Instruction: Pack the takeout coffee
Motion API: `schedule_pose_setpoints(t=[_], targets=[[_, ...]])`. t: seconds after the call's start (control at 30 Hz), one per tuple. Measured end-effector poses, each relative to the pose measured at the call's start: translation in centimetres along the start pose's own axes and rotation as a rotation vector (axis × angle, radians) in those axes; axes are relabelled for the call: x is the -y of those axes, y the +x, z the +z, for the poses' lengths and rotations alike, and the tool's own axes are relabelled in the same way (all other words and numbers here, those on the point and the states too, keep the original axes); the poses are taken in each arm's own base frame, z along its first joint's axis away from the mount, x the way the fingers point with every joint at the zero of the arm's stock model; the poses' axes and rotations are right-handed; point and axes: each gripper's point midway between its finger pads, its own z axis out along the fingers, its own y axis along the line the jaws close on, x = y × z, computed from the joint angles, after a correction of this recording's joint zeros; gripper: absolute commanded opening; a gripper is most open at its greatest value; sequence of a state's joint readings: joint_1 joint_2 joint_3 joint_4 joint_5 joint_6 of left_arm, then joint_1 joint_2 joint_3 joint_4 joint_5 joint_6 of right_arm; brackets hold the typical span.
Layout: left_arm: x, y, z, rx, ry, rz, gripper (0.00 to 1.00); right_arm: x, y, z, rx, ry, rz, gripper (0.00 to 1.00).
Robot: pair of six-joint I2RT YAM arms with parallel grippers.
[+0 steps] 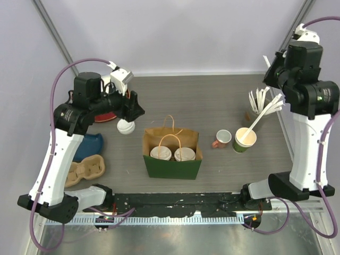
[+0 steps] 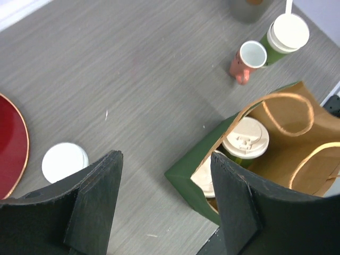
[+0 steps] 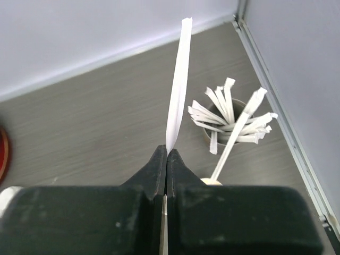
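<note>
Grey table (image 1: 212, 95), green bag (image 1: 172, 167); pink mug (image 1: 222, 138), lidless green cup (image 1: 245, 140); straw holder (image 1: 251, 114), loose white lid (image 1: 126, 127), red plate (image 2: 10, 143)

Top: overhead from behind, whole table (image 1: 223, 101).
Left wrist: close, looking down; shares bag (image 2: 185, 179) with top.
Right wrist: close, facing far wall (image 3: 79, 37); shares straws (image 3: 234, 119).

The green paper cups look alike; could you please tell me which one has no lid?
The lidless cup stands on the table right of the pink mug, outside the paper bag. The two lidded cups sit inside it under white lids.
</note>
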State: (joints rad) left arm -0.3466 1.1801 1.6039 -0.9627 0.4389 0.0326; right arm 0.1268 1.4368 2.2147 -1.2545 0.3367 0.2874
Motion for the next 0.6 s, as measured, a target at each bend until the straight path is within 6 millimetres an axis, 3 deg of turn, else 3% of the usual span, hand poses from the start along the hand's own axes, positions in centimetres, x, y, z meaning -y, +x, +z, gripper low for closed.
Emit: schedule_pose_setpoints(t=[0.17, 0.23, 0.3, 0.5, 0.6], targets=[[0.6, -2.9, -0.4, 0.061, 0.031, 0.025, 0.71, -1.8, -1.8, -3.5, 0.077, -0.165, 0.036, 0.01], [0.8, -3.9, -0.4, 0.079, 0.045, 0.033, 0.70, -3.5, -2.0, -4.5, 0.083, -0.273, 0.047, 0.01], [1.0, -5.3, -0.5, 0.103, 0.060, 0.050, 0.72, -6.5, -1.8, -5.5, 0.056, -0.445, 0.078, 0.01], [2.0, -10.3, -1.1, 0.194, 0.077, 0.219, 0.76, -14.6, 1.3, -6.6, -0.173, -0.800, 0.096, 0.01], [4.2, -12.1, -1.1, 0.224, 0.081, 0.416, 0.78, -18.1, 4.9, -6.5, -0.349, -0.881, 0.073, 0.01]])
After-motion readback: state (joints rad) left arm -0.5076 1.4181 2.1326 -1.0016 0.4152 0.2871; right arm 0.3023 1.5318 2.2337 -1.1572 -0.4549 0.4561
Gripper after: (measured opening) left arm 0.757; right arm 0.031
